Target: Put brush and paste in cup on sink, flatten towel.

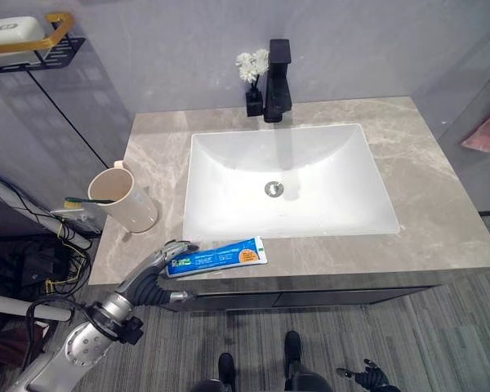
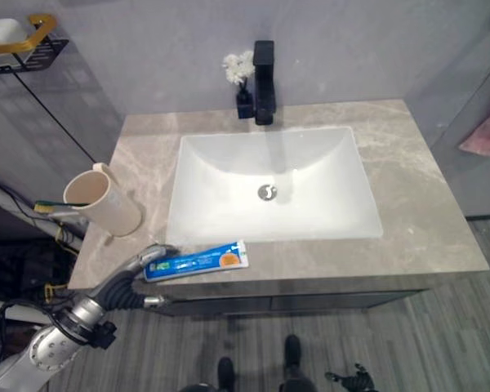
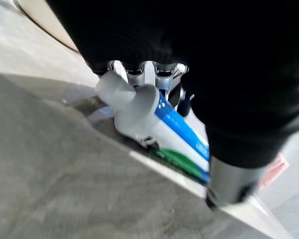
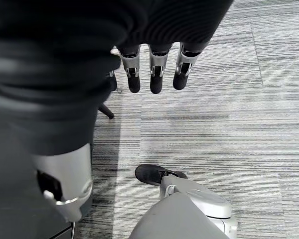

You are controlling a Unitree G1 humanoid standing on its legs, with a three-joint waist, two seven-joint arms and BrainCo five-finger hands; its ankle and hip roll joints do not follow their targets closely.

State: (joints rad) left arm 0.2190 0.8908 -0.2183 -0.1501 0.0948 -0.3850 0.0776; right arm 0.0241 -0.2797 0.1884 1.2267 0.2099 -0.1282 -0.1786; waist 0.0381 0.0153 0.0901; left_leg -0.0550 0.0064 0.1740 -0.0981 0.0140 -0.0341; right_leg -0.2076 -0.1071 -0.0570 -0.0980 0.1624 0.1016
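Right hand (image 4: 154, 74): hangs low over the striped floor (image 4: 229, 114), well away from the counter; fingers straight and loose, gripping nothing. In the head views it shows as a small dark shape at the bottom edge (image 1: 367, 377), too small to read there.
Left hand (image 1: 165, 255): at the counter's front left edge, on the cap end of the paste. Its wrist view shows the thumb in front of the tube's body with the fingers behind the tube; most of the fingers are hidden by the dark cover, and the tips are hidden behind the tube, so a closed grip cannot be confirmed from the views.
Paste (image 1: 220, 256): blue and white tube lying flat on the counter's front strip, between the basin and the front edge, cap end toward the left hand. The tube rests on the stone; whether it is lifted at the cap end cannot be told.
Counter (image 1: 441, 220): grey marbled stone.
Cup (image 1: 124, 198): beige, with handle, on the left side of the counter beside the basin, standing upright.
Brush (image 1: 86, 201): green and yellow, lies across the cup's mouth, one end sticking out past the rim to the left; the part inside is hidden.
Basin (image 1: 294, 204): white, rectangular, drain at centre.
Tap (image 1: 278, 82): black, at the back edge, behind the basin.
Flowers (image 1: 251, 67): white, in a small dark holder just beside the tap.
Towel (image 1: 488, 131): pink cloth at the far right, cut off by the frame.
Shelf (image 1: 33, 49): wire rack on the left wall, upper corner, holding a white item, partly cut off.
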